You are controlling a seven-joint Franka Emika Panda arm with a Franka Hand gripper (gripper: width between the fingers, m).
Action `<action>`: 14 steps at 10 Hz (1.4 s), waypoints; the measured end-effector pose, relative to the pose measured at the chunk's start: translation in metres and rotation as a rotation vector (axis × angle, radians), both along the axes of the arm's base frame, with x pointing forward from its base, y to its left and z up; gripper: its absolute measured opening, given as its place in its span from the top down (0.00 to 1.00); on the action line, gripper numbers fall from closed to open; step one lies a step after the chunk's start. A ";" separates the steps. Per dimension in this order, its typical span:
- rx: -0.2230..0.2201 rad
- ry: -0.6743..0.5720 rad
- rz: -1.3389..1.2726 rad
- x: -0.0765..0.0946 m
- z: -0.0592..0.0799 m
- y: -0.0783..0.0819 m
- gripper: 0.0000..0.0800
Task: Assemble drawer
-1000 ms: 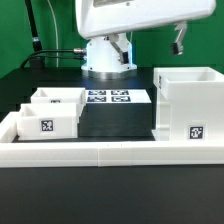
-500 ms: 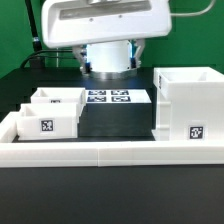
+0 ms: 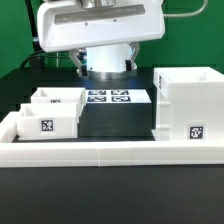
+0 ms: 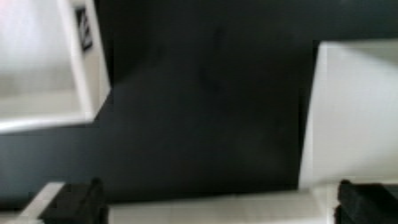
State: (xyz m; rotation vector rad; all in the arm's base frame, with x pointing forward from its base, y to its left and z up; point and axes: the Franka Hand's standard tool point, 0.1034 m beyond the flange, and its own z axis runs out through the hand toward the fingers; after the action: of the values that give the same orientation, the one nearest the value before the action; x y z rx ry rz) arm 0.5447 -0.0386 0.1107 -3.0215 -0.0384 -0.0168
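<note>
The large boxy drawer housing (image 3: 186, 105) stands at the exterior view's right, its tag facing front. Two small white trays (image 3: 57, 98) (image 3: 45, 121) stand at the left, one behind the other. The arm's white hand (image 3: 100, 25) hangs high over the front middle of the table, apart from all parts. In the blurred wrist view my gripper (image 4: 217, 202) is open and empty, with a black finger (image 4: 73, 201) at each side. Below it are black table, a white tagged part (image 4: 45, 70) and another white surface (image 4: 359, 110). I cannot tell which parts these are.
The marker board (image 3: 108, 97) lies flat behind bare black table (image 3: 115, 122) in the middle. A long low white border wall (image 3: 110, 152) runs along the front. The robot base (image 3: 108, 60) stands at the back.
The hand has swung from the upper right to the exterior view's left and now sits over the front middle. It has barely moved in the last half second. The parts have not moved.
</note>
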 end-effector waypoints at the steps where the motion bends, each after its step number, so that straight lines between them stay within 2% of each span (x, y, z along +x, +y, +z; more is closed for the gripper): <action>1: 0.000 0.047 0.023 -0.002 -0.008 -0.013 0.19; 3: 0.017 0.175 0.036 -0.015 -0.024 -0.030 0.19; 5: 0.005 0.166 0.022 -0.014 -0.032 -0.041 0.19; 8: -0.042 0.086 0.001 -0.010 -0.040 -0.052 0.19; 14: -0.051 0.075 0.012 -0.011 -0.043 -0.053 0.19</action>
State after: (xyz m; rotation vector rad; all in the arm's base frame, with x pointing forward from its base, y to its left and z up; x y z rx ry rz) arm 0.5335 -0.0916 0.0674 -3.0702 -0.0516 0.0997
